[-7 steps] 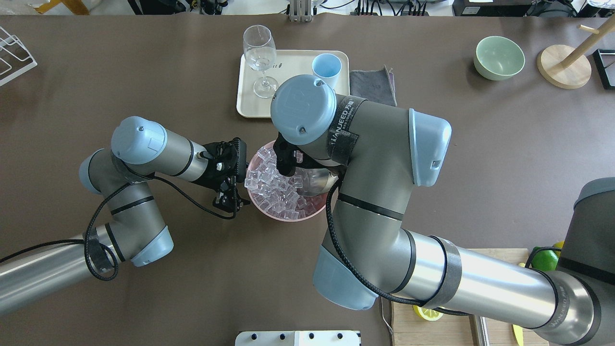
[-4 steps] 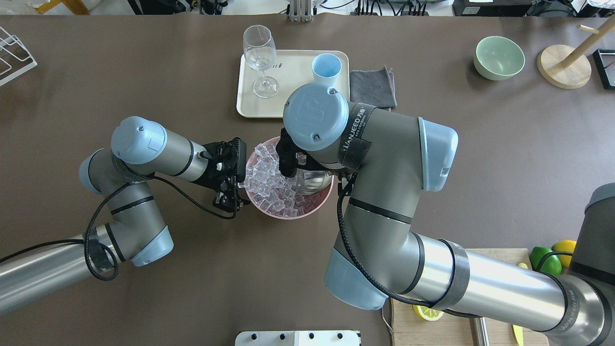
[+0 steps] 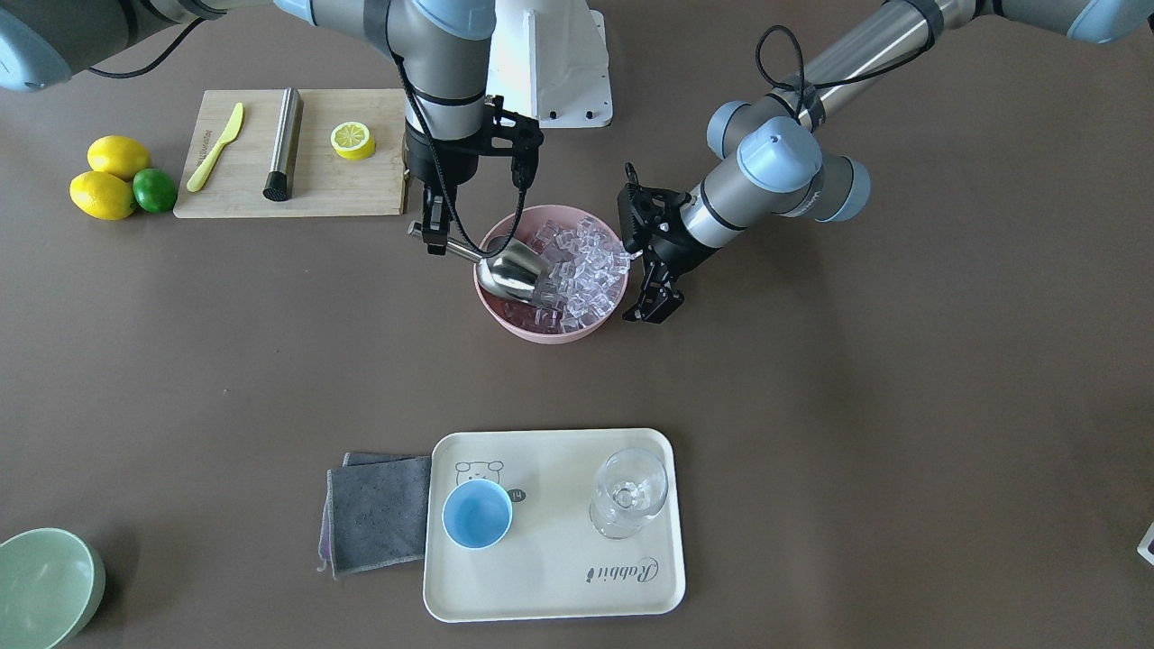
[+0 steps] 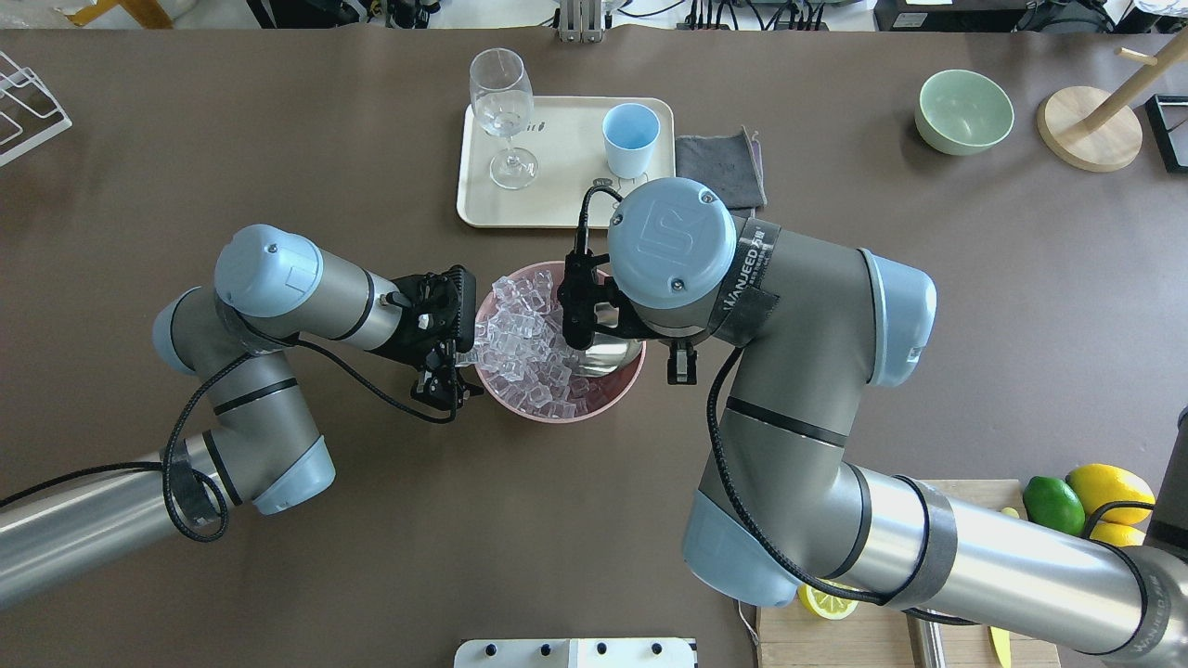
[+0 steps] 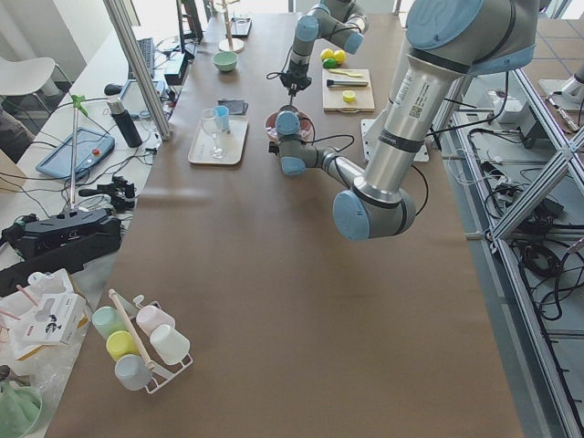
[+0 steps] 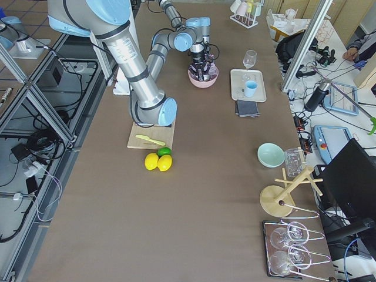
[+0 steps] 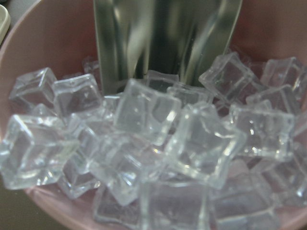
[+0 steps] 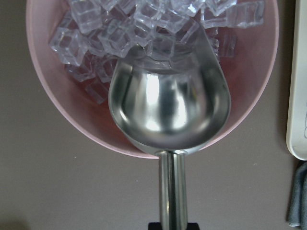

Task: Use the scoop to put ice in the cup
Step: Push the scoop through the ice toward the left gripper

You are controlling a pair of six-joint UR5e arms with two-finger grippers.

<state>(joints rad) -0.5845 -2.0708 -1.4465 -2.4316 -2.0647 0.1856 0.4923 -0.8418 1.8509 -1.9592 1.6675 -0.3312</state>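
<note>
A pink bowl (image 3: pixel 541 333) at the table's middle holds a heap of clear ice (image 3: pixel 581 266) cubes. My right gripper (image 3: pixel 433 236) is shut on the handle of the steel scoop (image 3: pixel 509 270). The scoop's trough (image 8: pixel 168 110) lies inside the bowl, empty, with its lip against the ice (image 8: pixel 134 28). My left gripper (image 4: pixel 461 348) is shut on the bowl's rim on the other side; its wrist view shows the ice (image 7: pixel 144 124) and the scoop (image 7: pixel 163 38) close up. The light-blue cup (image 3: pixel 477 514) stands empty on a cream tray (image 3: pixel 550 586), apart from both grippers.
A stemmed glass (image 3: pixel 628 491) stands on the tray beside the cup. A grey cloth (image 3: pixel 379 514) lies next to the tray. A cutting board (image 3: pixel 361 194) bears a steel cylinder (image 3: pixel 284 140), a lemon half and a yellow knife. A green bowl (image 3: pixel 45 581) sits at a corner.
My right wrist has swung to the right over the bowl's right rim, uncovering the cup in the overhead view. The scoop stays in the bowl. The left arm has not moved.
</note>
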